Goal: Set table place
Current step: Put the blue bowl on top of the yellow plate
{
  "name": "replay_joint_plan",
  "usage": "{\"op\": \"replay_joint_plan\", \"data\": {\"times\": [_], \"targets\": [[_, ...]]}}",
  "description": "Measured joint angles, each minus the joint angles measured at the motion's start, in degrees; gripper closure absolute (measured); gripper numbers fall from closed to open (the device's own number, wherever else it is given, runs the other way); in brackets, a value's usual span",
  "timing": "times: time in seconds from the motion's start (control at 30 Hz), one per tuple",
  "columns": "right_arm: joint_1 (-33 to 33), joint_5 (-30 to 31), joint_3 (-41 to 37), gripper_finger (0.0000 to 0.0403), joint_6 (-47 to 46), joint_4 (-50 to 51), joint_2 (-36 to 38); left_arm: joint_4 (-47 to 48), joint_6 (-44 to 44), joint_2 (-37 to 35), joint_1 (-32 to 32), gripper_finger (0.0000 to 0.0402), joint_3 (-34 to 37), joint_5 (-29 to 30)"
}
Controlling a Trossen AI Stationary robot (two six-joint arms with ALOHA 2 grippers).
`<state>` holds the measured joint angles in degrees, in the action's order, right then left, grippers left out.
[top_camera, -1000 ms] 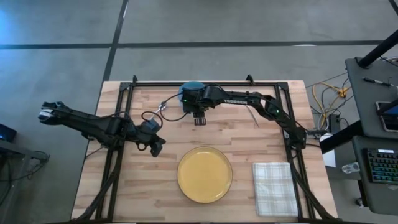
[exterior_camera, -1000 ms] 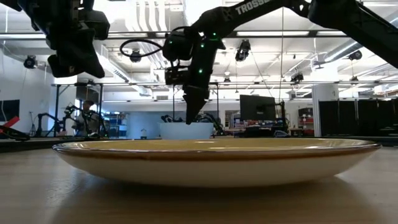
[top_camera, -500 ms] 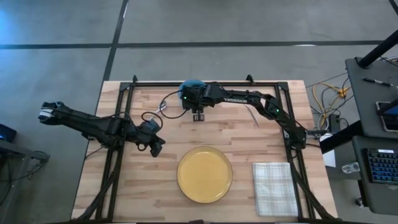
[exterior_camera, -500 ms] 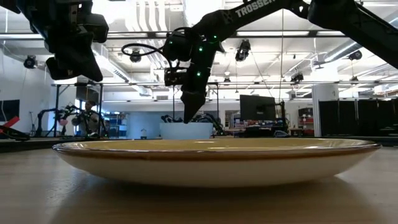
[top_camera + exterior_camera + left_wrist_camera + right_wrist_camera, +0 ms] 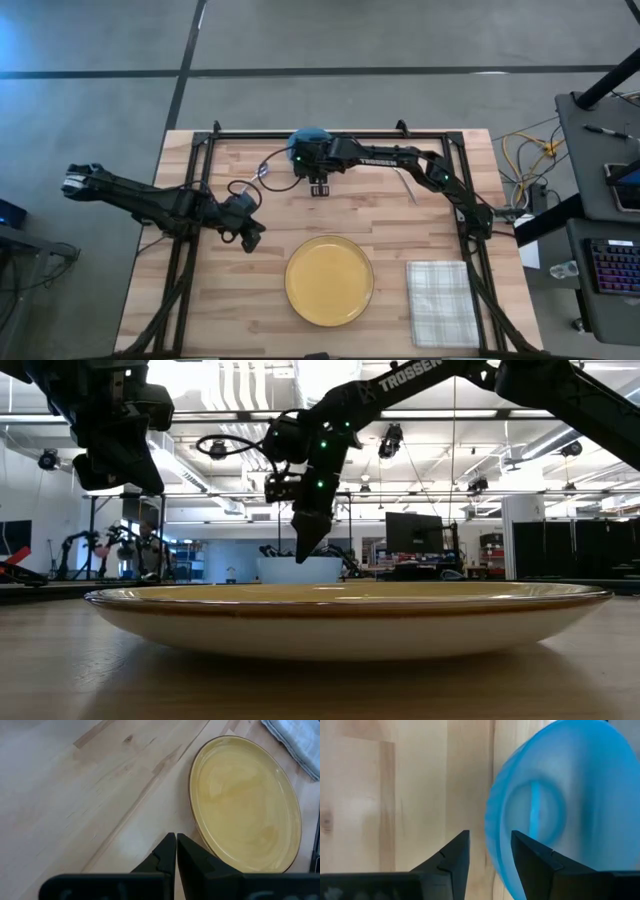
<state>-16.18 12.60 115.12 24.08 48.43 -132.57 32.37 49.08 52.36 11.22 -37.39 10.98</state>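
Observation:
A blue bowl (image 5: 310,134) stands on the wood table (image 5: 220,300) at its far edge. My right gripper (image 5: 320,191) is open and points down beside the bowl's near rim (image 5: 492,840). In the right wrist view the rim shows between the two fingers; I cannot tell whether they touch it. A yellow plate (image 5: 329,280) lies flat near the table's front. My left gripper (image 5: 253,240) is shut and empty above the table, left of the plate (image 5: 245,805).
A folded checked napkin (image 5: 442,302) lies right of the plate at the front right. A thin grey utensil (image 5: 405,185) lies on the table right of the bowl. Black frame rails (image 5: 190,200) run along the table's edges. Bare wood lies between bowl and plate.
My right gripper has gone a little toward the table's far edge, closer to the blue bowl, still open and pointing down. The bowl and plate have stayed in place.

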Motion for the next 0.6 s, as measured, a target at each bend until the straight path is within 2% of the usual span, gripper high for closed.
{"op": "replay_joint_plan", "data": {"times": [0.17,0.3,0.6], "targets": [[-0.4,0.3,-2.6,0.0265,0.0,-2.4,0.0,-0.2,0.0,0.0,0.0,0.0402,0.0,0.0],[-0.5,2.7,-4.4,0.0282,0.4,-5.6,0.0,-0.2,0.0,0.0,0.0,0.0402,0.0,0.0],[-0.9,4.0,-6.7,0.0385,-0.8,-6.7,0.0,-0.2,0.0,0.0,0.0,0.0402,0.2,0.0]]}}
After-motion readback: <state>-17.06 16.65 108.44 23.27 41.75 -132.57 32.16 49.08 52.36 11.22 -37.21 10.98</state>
